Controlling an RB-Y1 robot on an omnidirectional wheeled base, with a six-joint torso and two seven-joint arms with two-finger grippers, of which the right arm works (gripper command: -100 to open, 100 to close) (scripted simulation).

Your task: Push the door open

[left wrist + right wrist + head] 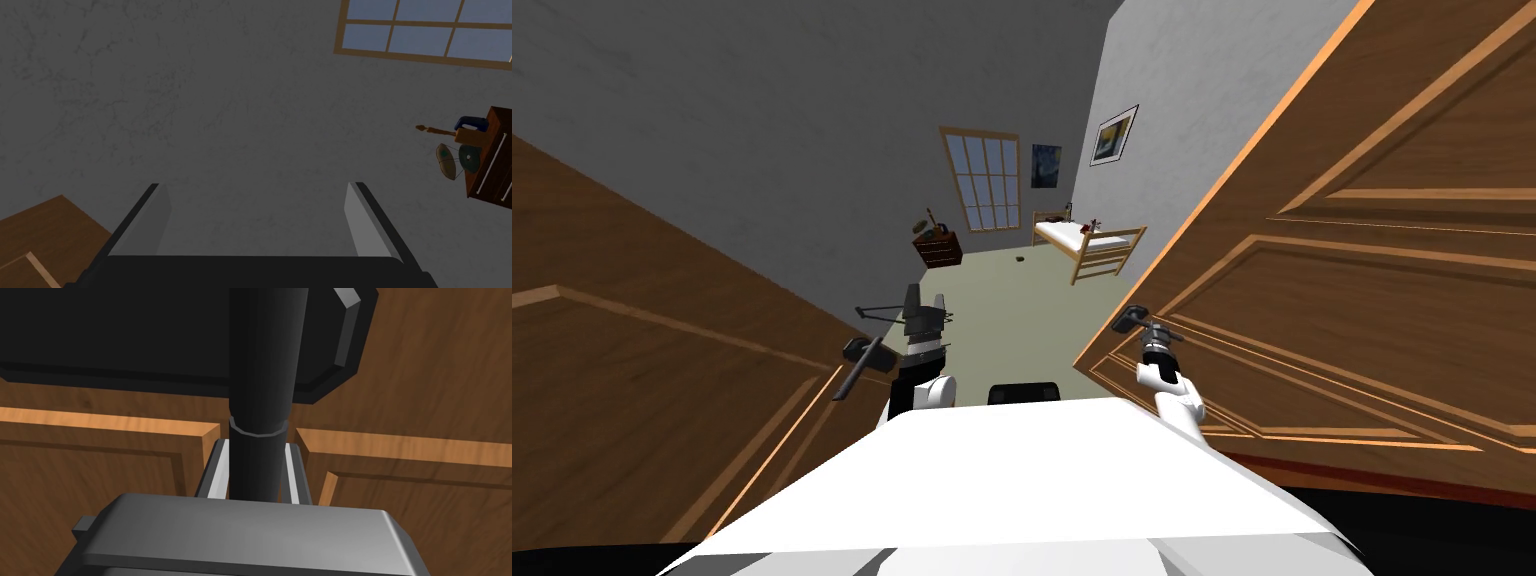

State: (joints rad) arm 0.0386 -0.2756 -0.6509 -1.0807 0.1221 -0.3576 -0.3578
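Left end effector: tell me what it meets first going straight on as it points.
The left end effector would likely meet the grey wall first; how far off is unclear.

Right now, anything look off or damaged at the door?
Nothing damaged or spilled; the tilt is the camera's. The right gripper is shut on the dark lever handle of the wooden door; the left gripper is open, holding nothing.

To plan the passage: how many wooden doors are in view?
2. The left door, on the robot's left; the right door, on its right, handle clamped in the right gripper.
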